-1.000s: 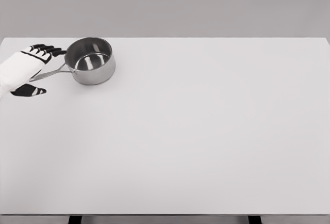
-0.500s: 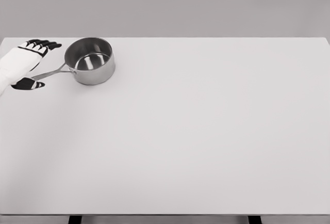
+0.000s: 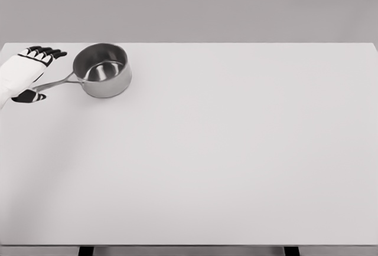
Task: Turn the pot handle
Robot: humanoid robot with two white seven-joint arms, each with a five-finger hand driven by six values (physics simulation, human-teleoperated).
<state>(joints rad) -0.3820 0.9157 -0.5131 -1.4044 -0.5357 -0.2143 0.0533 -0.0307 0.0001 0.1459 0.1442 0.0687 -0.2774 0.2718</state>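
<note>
A round, shiny stainless-steel saucepan [image 3: 103, 70] stands upright on the pale grey worktop [image 3: 224, 150], close to the worktop's far edge and near its left end. It looks empty; its bright inner wall and flat base show through the open top. From the near-left side of the saucepan's wall a thin, straight metal handle [image 3: 56, 82] runs out to the left and slightly toward the camera, its free end going behind the robot.

The left hand [image 3: 26, 76], white across the back with black fingertips, sits just left of the saucepan, over the outer end of the handle. The four fingers [image 3: 47, 51] are stretched out side by side, pointing right toward the saucepan's rim but short of it, on the far side of the handle. The thumb [image 3: 28, 96] shows dark on the near side of the handle. So the handle passes between thumb and fingers, yet the hand is loose and extended, not curled around the metal. Whether the palm touches the handle cannot be told from this view.

My judgement: the task is at its start. The hand is placed at the handle, but no firm hold is made and the handle points left. What remains is to close or press on the handle and swing it round, turning the saucepan about its base. The right arm is out of view.
</note>
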